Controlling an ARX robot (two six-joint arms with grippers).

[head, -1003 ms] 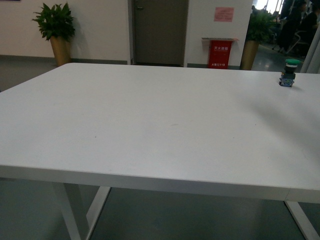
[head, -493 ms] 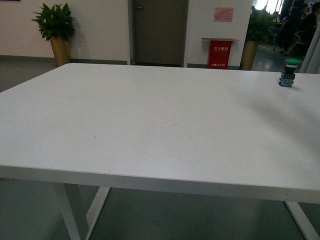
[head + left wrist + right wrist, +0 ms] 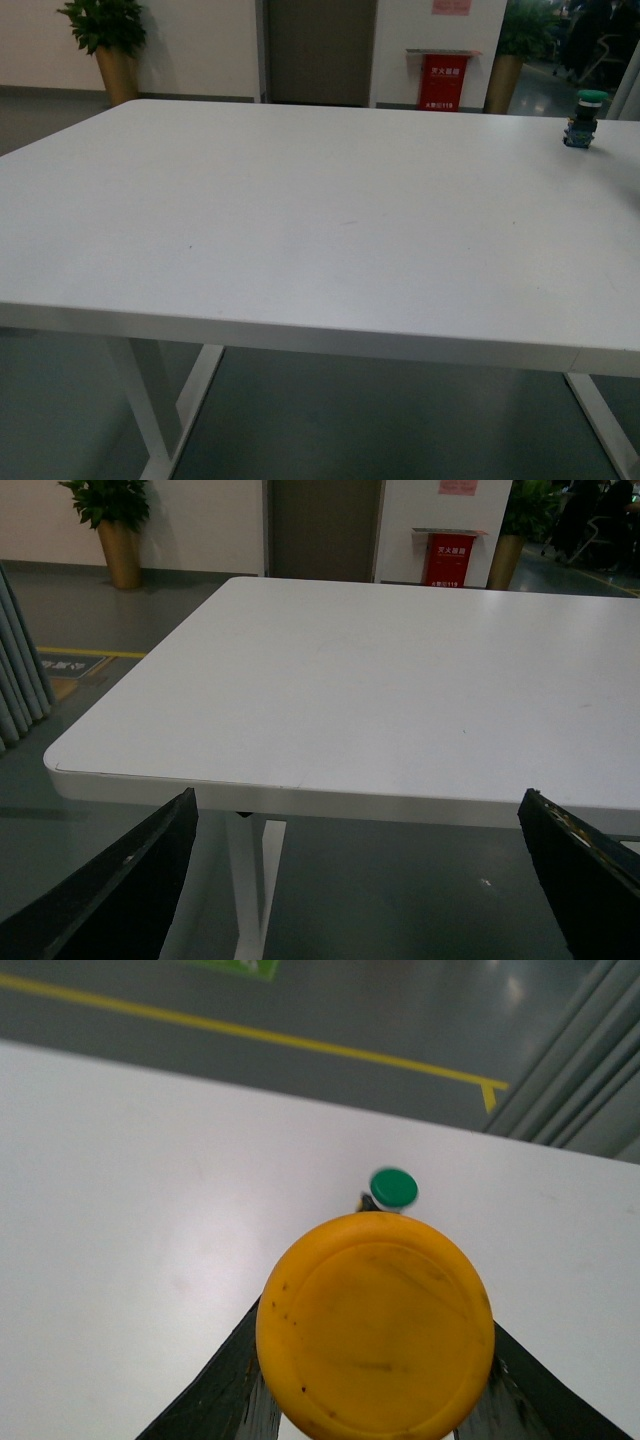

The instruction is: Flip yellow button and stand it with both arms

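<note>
View just dipped; our right claw (image 3: 375, 1405) pinches the yellow button (image 3: 375, 1325), left claw (image 3: 357, 815) spread, handover looks next.

Left jaws spread, right jaws clamped

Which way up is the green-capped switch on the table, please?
Upright: the green-capped switch rests on its blue block, with the green cap on top.

The left gripper (image 3: 357, 805) faces the white table (image 3: 400, 680) — jaws spread wide. Beyond it stand a potted plant (image 3: 112, 530) and a red box (image 3: 447, 560)
</note>
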